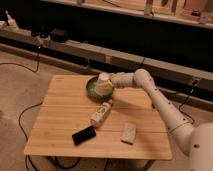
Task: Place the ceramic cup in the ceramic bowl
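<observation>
The hand point(107, 85) sits at the far middle part of the counter point(60, 117), right against the far-right rim of the ceramic bowl point(91, 88), at the end of the white arm point(151, 94) that reaches in from the lower right and crosses above the counter's right far corner. The hand is partly open, but whether it has a grip on anything cannot be told; it merges with the pale shapes at the bowl. The ceramic cup point(104, 77) is a small pale cylinder directly at the hand, over the far-right part of the green bowl, its lower end overlapping the bowl's rim; whether it rests on the bowl or hangs just above it cannot be told. Its long axis runs close to vertical, with a round pale face turned upward; whether that face is the mouth or the base is unclear. A yellowish patch shows inside the bowl under the cup, and what it is cannot be made out. Toward the near side, just beside the bowl, a white bottle point(101, 114) lies on its side, its long axis slanting from near-left to far-right with the upper end pointing at the bowl. Further forward lie a flat dark object point(83, 135) and, to its right and apart from it, a pale packet point(129, 133). None of these three touches the bowl. Dark cables point(22, 116) trail on the floor to the counter's left, and a long low ledge point(75, 49) runs behind it.
</observation>
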You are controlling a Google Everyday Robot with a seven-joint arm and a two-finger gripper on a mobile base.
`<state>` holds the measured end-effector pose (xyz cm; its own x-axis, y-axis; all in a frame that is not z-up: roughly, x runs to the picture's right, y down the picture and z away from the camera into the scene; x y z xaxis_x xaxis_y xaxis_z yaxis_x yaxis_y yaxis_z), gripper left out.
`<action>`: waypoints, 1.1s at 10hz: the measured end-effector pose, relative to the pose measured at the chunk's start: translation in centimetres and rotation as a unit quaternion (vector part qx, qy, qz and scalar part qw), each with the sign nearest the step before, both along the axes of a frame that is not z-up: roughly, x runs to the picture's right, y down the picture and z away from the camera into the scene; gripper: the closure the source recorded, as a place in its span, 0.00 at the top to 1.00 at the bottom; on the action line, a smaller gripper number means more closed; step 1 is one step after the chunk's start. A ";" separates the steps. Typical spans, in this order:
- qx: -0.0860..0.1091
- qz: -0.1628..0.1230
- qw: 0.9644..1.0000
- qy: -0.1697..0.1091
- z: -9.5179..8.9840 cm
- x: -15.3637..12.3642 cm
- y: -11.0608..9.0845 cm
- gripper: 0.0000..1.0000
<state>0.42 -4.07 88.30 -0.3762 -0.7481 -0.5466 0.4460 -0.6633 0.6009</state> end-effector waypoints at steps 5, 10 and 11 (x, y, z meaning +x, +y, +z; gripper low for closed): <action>0.009 -0.012 1.000 0.006 0.3 -1.0 -1.0 0.65; 0.008 -0.016 1.000 -0.004 0.2 -2.2 -1.0 0.80; 0.009 -0.012 1.000 -0.008 0.1 -2.3 -1.1 0.80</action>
